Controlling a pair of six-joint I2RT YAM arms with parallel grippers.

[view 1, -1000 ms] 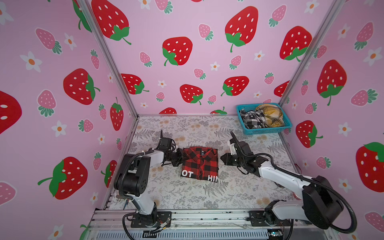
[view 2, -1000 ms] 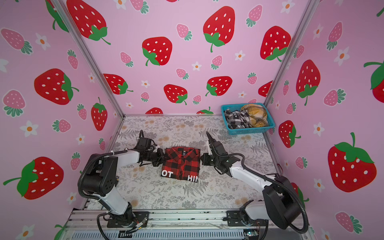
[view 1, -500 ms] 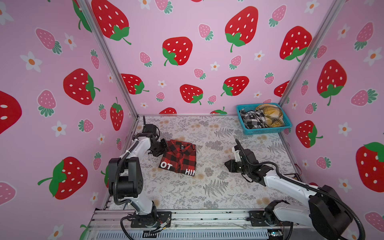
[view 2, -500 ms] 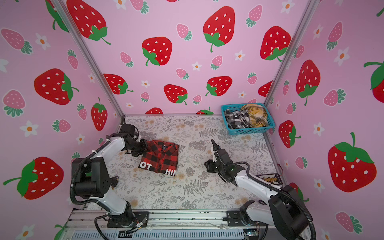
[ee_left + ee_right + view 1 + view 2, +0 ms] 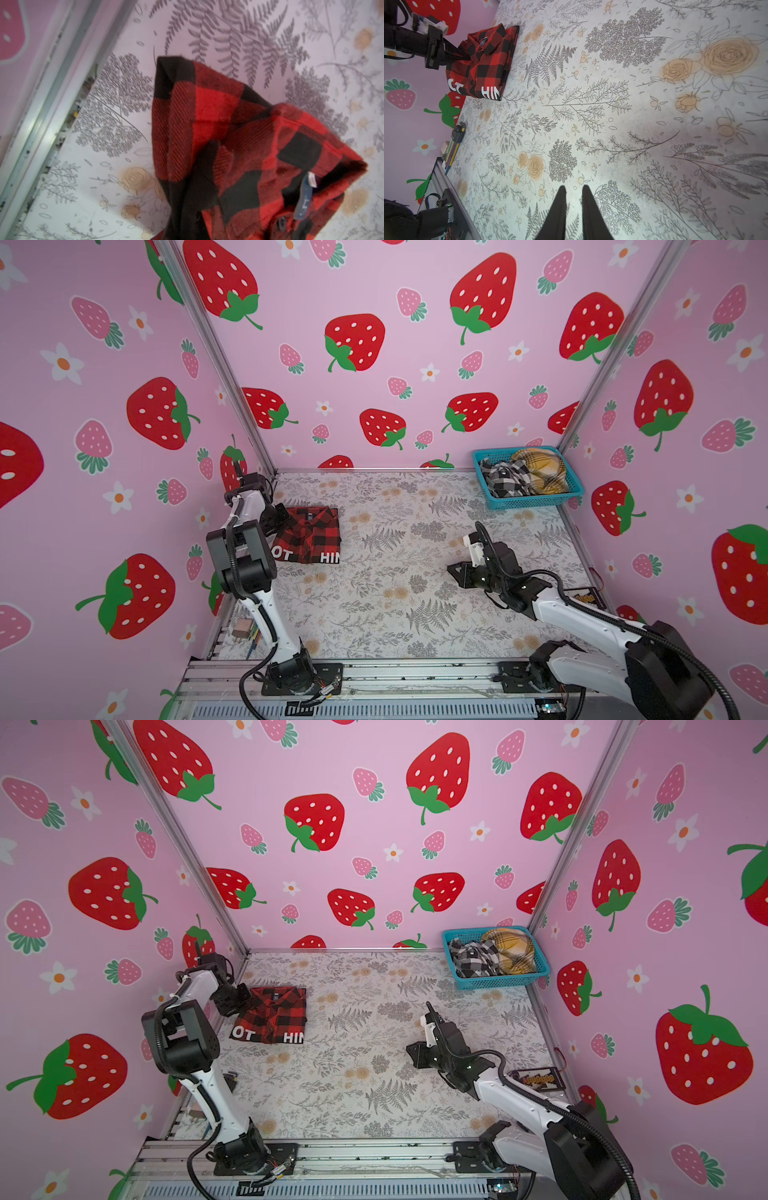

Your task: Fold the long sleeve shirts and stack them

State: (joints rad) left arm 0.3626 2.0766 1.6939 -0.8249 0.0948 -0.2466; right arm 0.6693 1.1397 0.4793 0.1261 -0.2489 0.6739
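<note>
A folded red-and-black check long sleeve shirt (image 5: 311, 535) (image 5: 276, 1017) with white block letters lies at the table's far left, near the wall. My left gripper (image 5: 282, 516) (image 5: 245, 998) is shut on its collar-side edge; the right wrist view shows the fingertips (image 5: 466, 56) pinching the cloth (image 5: 483, 60). In the left wrist view the check cloth (image 5: 228, 128) bunches around the dark fingers (image 5: 199, 193). My right gripper (image 5: 453, 570) (image 5: 411, 1050) (image 5: 573, 188) hovers low over the bare table at mid right. It is slightly open and holds nothing.
A blue basket (image 5: 536, 502) (image 5: 498, 982) in the far right corner holds a black-and-white plaid garment (image 5: 505, 481) and a yellow plaid one (image 5: 540, 468). Hex keys and pencils (image 5: 456, 135) lie at the table's left front edge. A dark packet (image 5: 536, 1079) lies at the right edge.
My left gripper has pulled the folded shirt from the table's middle to the far left by the wall. My right gripper has hardly moved.
</note>
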